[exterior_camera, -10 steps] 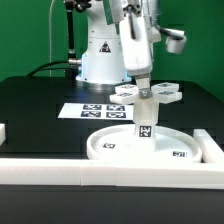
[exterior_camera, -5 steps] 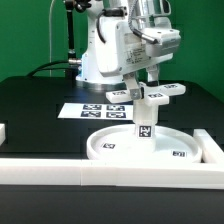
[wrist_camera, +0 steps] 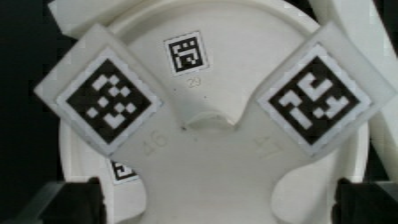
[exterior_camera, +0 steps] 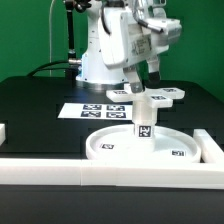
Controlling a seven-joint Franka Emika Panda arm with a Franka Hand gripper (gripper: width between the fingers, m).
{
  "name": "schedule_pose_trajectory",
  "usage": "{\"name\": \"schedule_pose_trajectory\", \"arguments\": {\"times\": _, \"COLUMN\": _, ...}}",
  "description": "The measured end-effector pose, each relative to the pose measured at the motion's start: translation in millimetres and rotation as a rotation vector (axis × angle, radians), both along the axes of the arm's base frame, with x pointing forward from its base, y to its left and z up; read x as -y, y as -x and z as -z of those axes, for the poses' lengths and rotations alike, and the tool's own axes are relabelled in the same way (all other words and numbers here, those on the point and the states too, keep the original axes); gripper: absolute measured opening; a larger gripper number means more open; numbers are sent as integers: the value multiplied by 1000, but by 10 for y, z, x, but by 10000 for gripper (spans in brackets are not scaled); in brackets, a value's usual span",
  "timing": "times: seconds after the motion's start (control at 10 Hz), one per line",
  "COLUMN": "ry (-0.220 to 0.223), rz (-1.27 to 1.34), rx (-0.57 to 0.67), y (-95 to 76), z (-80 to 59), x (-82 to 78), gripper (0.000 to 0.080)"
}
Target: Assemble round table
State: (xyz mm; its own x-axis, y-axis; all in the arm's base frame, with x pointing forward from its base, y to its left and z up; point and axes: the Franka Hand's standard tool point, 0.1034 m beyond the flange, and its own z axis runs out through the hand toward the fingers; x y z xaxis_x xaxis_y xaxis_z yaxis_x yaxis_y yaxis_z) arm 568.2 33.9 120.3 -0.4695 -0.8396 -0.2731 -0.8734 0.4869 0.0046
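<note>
The large round disc [exterior_camera: 165, 150] lies flat on the black table near its front edge. The short post [exterior_camera: 143, 120] stands upright in the disc's middle. The cross-shaped foot [exterior_camera: 172, 95] sits on top of the post, its tagged arms spread level. My gripper [exterior_camera: 147, 86] comes down from above and is open around the foot. In the wrist view the foot [wrist_camera: 214, 130] fills the picture with two big tags, the gripper [wrist_camera: 217, 200] spans its white body, and a dark finger [wrist_camera: 71, 203] stands at each side. The disc [wrist_camera: 187, 30] shows beneath.
The marker board [exterior_camera: 95, 110] lies flat behind the disc. A long white rail [exterior_camera: 90, 168] runs along the front, with a shorter piece [exterior_camera: 211, 146] at the exterior view's right and a stub [exterior_camera: 3, 131] at the left. The arm's base [exterior_camera: 100, 60] stands at the back.
The wrist has turned about the vertical axis over the post. The foot's arms have swung round with it. The disc and post have stayed in place.
</note>
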Motion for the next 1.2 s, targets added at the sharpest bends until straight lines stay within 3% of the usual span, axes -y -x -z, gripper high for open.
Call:
{"name": "schedule_pose_trajectory", "arguments": {"times": 0.5, "ry": 19, "rz": -142, "rx": 39, "y": -11, "z": -26, "x": -32, "gripper": 649}}
{"name": "schedule_pose_trajectory", "arguments": {"times": 0.8, "ry": 65, "rz": -549, "rx": 75, "y": -47, "z": -123, "x": -287, "gripper": 649}}
{"name": "schedule_pose_trajectory", "arguments": {"times": 1.2, "ry": 94, "rz": -843, "rx": 140, "y": -46, "z": -113, "x": -300, "gripper": 649}}
